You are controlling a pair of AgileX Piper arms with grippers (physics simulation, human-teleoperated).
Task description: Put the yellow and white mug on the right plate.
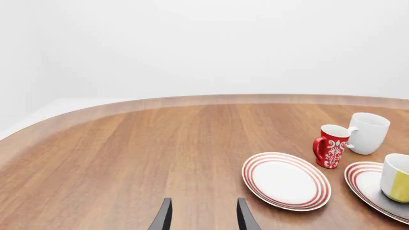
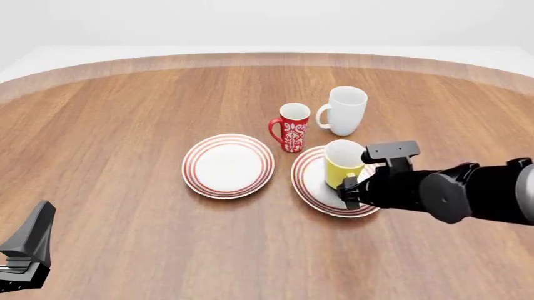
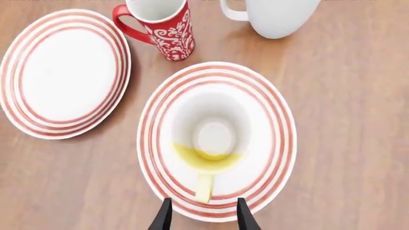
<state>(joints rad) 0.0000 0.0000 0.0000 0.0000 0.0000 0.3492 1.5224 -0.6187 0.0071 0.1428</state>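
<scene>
In the front view, the left gripper [image 2: 29, 247] sits at the lower left corner of the frame, well apart from all the crockery; only its dark fingers show there. Its wrist view shows the two fingertips [image 1: 164, 216] spread with bare table [image 1: 128, 158] between them, so it is open and holds nothing.

Moving right, the left plate [image 2: 227, 165] lies near the frame's centre with nothing on it. Just beside its upper right edge stands the red mug [image 2: 291, 127], handle turned toward the left of the frame. Further right and a little higher is the white mug [image 2: 344, 110], its handle pointing at the red mug; the two are close, and I cannot tell whether they touch.

Below these two, right of centre, lies the right plate [image 2: 311, 182]. The yellow mug [image 2: 342, 161] stands upright on it. In the right wrist view the mug [image 3: 211, 134] sits inside the plate's [image 3: 275, 120] red rings, handle pointing toward the gripper.

The right gripper [image 2: 351, 190] comes in from the right edge and hangs over the plate's near edge, hiding part of it. Its fingers [image 3: 164, 218] are parted either side of the handle's tip, apart from it, gripping nothing.

The red and white mugs crowd the plate's far side.
</scene>
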